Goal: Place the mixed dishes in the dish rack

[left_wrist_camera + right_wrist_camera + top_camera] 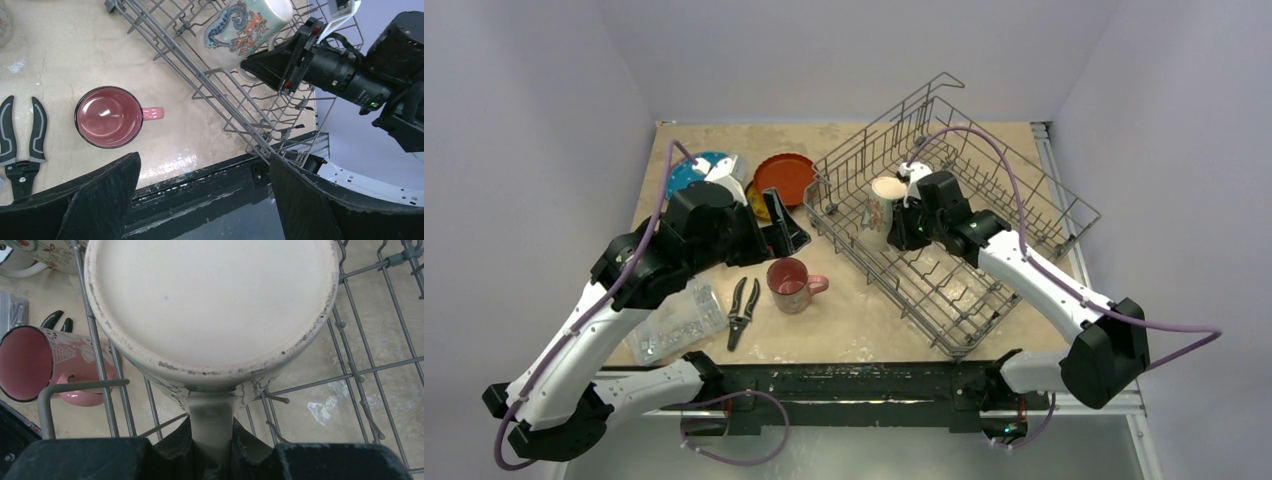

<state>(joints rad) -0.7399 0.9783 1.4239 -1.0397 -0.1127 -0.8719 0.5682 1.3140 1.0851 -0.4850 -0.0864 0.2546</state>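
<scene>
so, from above: the right pincer [904,225] is clamped shut on the handle of the cream mug [885,203], which hangs over the left end of the rack [876,264], flat base up. the left pincer [786,228] is wide open and empty, just far of the maroon mug [790,284] on the bench [864,320].

left wrist: the maroon mug [109,117] lies left of centre ahead of the spread fingers [100,205], mouth up, handle pointing right toward the rack. the left arm is plainly the nearer one for it.

right wrist: the cream mug's base [210,305] fills the view, its handle running straight back into the pincer, rack wires beneath. its axis looks near upright, mouth down, so a straight drop should seat it. whether it touches the wires yet i cannot tell.
</scene>
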